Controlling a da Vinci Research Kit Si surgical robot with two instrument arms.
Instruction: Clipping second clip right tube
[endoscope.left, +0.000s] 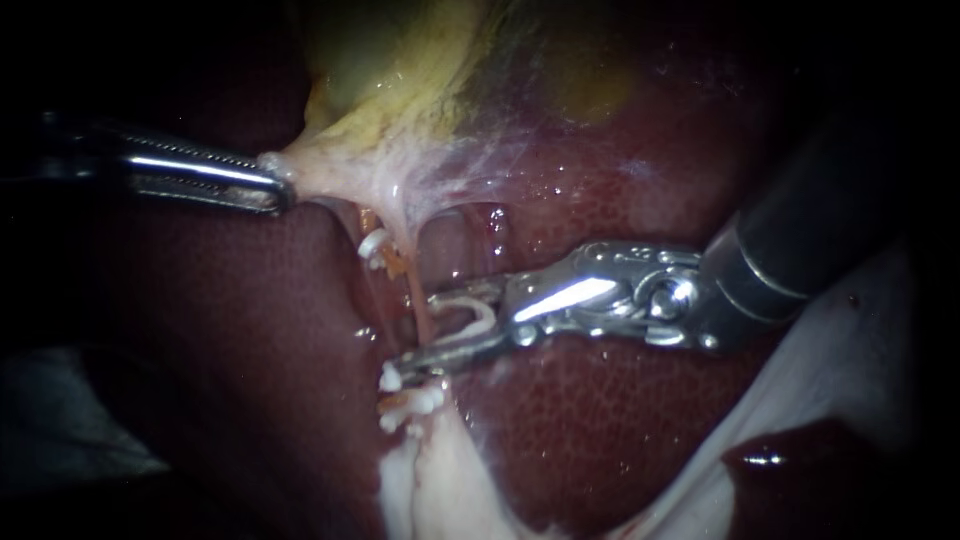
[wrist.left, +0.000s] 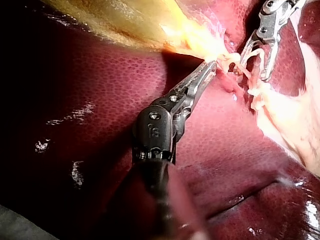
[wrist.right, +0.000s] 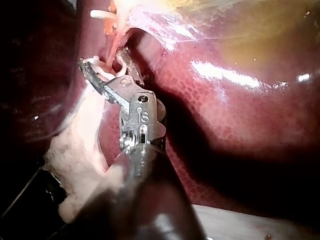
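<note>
1. The right instrument (endoscope.left: 424, 328) comes in from the upper right, its jaws spread wide. A white clip (endoscope.left: 478, 318), U-shaped and still open, is seated between them with one leg against each jaw.
2. The right tube (endoscope.left: 412, 280), a thin pink strand running down from the gallbladder (endoscope.left: 400, 100), passes through the gap between the jaws and between the legs of the white clip. Whether the legs touch it cannot be told.
3. The left instrument (endoscope.left: 275, 185) has its jaws pressed together on a pale corner of the gallbladder and holds it out to the left, so the membrane and strands below stand taut.
4. A fitted clip (endoscope.left: 375, 248) sits on the left strand, above the open jaws.
5. The lower clips (endoscope.left: 410, 400) cluster just beneath the lower jaw, where the white tissue begins.
6. The dark red liver (endoscope.left: 600, 400) lies behind and around it all.
</note>
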